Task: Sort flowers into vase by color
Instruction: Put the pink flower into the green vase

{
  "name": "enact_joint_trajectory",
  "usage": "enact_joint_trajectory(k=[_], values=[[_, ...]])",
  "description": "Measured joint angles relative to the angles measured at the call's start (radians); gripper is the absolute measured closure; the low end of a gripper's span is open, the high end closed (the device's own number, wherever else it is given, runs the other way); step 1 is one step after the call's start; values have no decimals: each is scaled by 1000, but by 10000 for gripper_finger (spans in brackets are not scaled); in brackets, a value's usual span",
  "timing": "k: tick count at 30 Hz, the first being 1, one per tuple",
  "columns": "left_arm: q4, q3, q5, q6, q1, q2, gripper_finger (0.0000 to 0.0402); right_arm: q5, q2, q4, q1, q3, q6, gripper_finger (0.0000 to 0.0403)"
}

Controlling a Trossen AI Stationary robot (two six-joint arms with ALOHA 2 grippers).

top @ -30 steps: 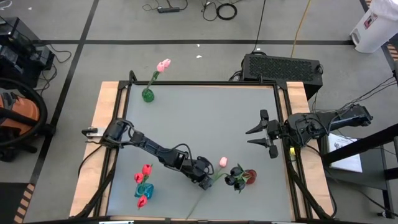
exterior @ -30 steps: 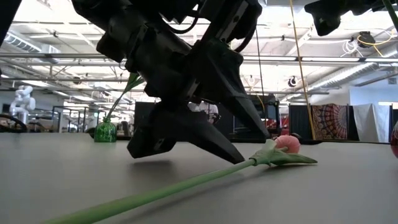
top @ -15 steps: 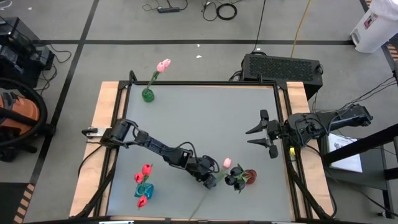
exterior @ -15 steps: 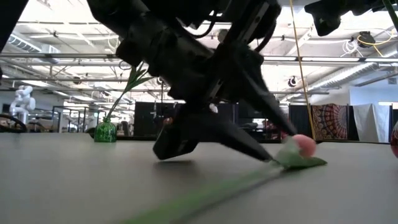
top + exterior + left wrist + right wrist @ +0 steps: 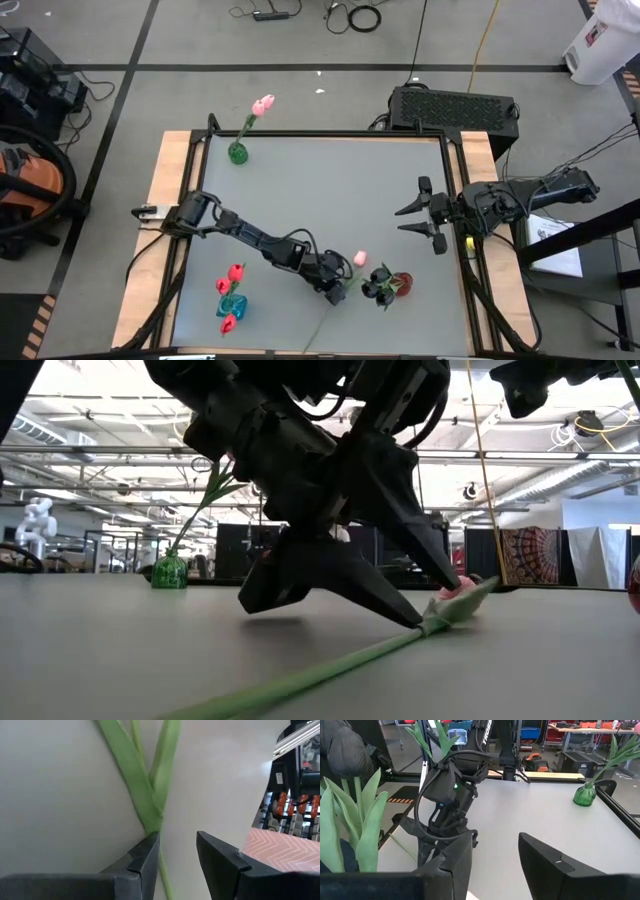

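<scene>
A pink tulip (image 5: 358,258) lies on the grey table, its long green stem (image 5: 330,665) running toward the near edge. My left gripper (image 5: 340,284) reaches down at it, open, its fingers on either side of the stem just below the leaves (image 5: 150,780). My right gripper (image 5: 418,214) hangs open above the table's right side, holding nothing. A green vase (image 5: 238,152) at the far left holds two pink tulips. A blue vase (image 5: 232,305) holds red tulips. A red vase (image 5: 401,283) holds black tulips (image 5: 378,286). My left gripper is open astride the stem, and the tip of one finger (image 5: 146,854) rests against the stem where the leaves fork (image 5: 153,822). The fingers slant down from the table's left side and lie across the stem. The stem lies along the table; leaf and head tilt up slightly.
The red vase with black tulips stands right beside the lying tulip's head. The blue vase stands near the front left corner. A black box (image 5: 452,108) sits beyond the far right corner. The middle and far parts of the table are bare grey surface (image 5: 340,190).
My left gripper has shifted a little toward the table's right edge and rolled slightly, staying open. The lying tulip has been nudged: its stem has slid sideways on the table, and its leaf and head now tip upward.
</scene>
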State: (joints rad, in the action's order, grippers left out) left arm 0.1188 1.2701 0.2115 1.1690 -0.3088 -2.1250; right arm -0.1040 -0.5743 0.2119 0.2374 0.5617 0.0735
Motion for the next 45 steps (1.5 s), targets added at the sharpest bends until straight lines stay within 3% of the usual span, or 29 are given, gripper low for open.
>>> enact_joint_trajectory(k=[26, 45], values=[[-59, 2, -56, -33, -21, 2, 260, 0, 0, 1, 0, 0, 0, 250], [5, 0, 8, -23, -21, 0, 260, 0, 0, 2, 0, 0, 0, 250]])
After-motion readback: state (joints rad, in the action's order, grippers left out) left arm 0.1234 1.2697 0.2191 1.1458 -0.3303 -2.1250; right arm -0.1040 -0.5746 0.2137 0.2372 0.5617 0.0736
